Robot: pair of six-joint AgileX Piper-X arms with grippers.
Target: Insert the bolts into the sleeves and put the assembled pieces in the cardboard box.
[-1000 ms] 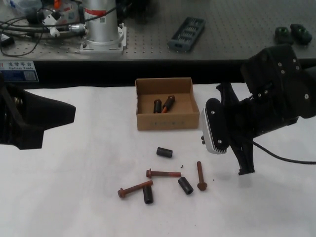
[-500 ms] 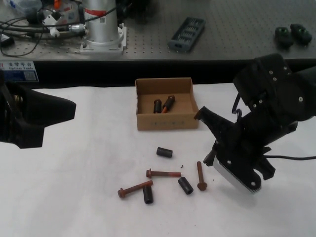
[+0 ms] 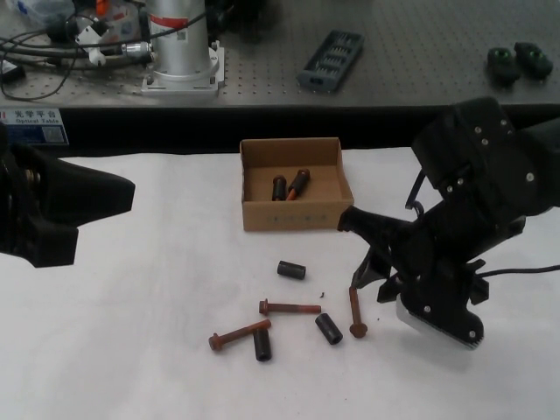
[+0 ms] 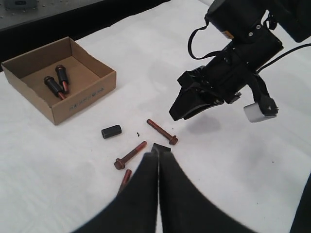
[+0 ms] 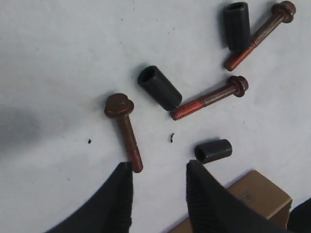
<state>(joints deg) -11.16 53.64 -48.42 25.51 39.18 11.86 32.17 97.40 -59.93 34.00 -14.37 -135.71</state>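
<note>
The right gripper (image 5: 159, 170) hangs low over the white sheet (image 3: 131, 350), its fingers apart and holding nothing. The nearest bolt (image 5: 125, 130) has its threaded end just inside the gap, close beside one finger (image 5: 121, 199), and its head points away from the gripper. Past that head and a little to one side lies the first sleeve (image 5: 159, 88), apart from the bolt. A second bolt (image 5: 209, 97) lies with its threaded end just beside that sleeve. By the other finger is a second sleeve (image 5: 213, 150), lying alone between the gripper and the cardboard box (image 3: 297, 214). Farthest out on the sheet, a third bolt (image 5: 260, 34) and a third sleeve (image 5: 237, 19) lie side by side, touching.

The box stands beyond the loose parts, and a pair of sleeved bolts (image 4: 50, 86) lies inside it.

The left gripper (image 4: 158, 148) is held well away from the pile, its fingers pressed together on nothing. Behind the sheet runs a perforated metal table (image 3: 420, 52) carrying a metal post (image 3: 179, 39) and a black tray (image 3: 331, 59).
</note>
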